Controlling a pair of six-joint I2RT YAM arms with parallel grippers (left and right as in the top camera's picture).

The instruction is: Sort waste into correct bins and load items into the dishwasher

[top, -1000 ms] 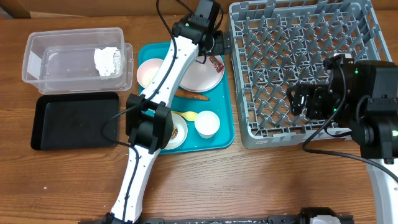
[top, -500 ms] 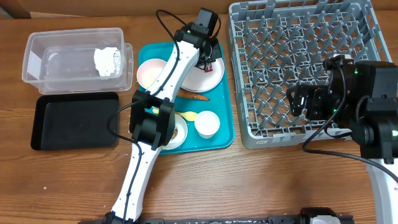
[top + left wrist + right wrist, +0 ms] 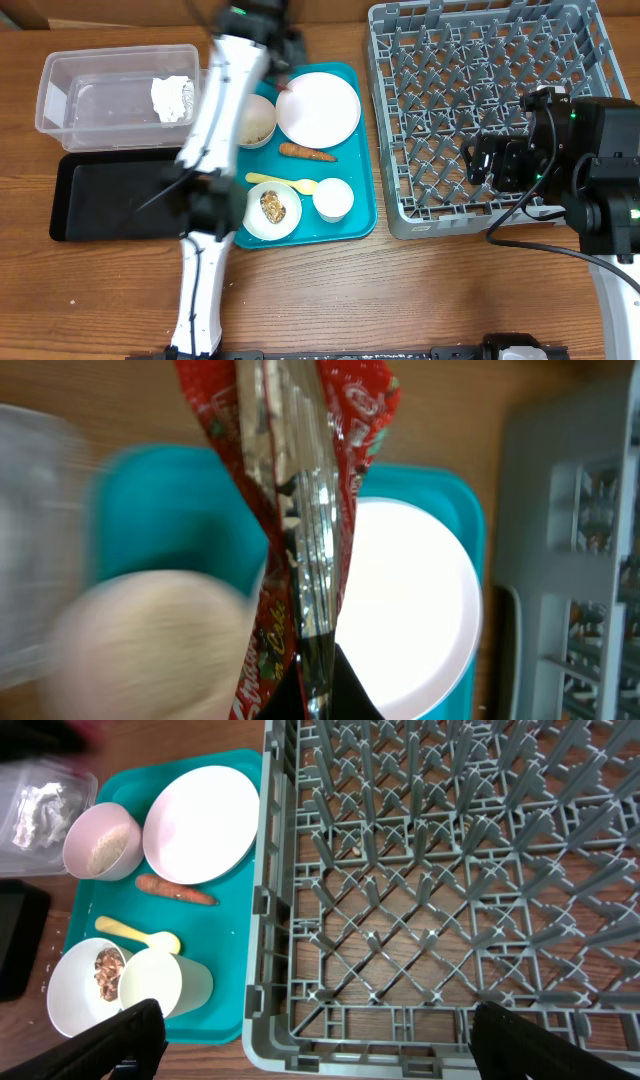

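My left gripper (image 3: pixel 318 690) is shut on the red snack wrapper (image 3: pixel 300 510), which hangs above the teal tray (image 3: pixel 355 160), near the left rim of the round plate (image 3: pixel 318 108). In the overhead view the left arm is blurred, reaching over the tray's back left corner. On the tray sit a bowl with rice (image 3: pixel 257 120), a bowl with a brown food lump (image 3: pixel 272 208), a white cup (image 3: pixel 333 198), a yellow spoon (image 3: pixel 285 182) and a carrot piece (image 3: pixel 307 153). My right gripper (image 3: pixel 315 1035) is open over the front edge of the grey dish rack (image 3: pixel 480 110), holding nothing.
A clear tub (image 3: pixel 80 100) at the back left holds a crumpled white napkin (image 3: pixel 172 97). A shallow black tray (image 3: pixel 110 195) lies in front of it, left of the teal tray. The rack stands right of the teal tray.
My left gripper shut on the wrapper, lifted it off the plate and swung left toward the tub side. The right arm has not moved.
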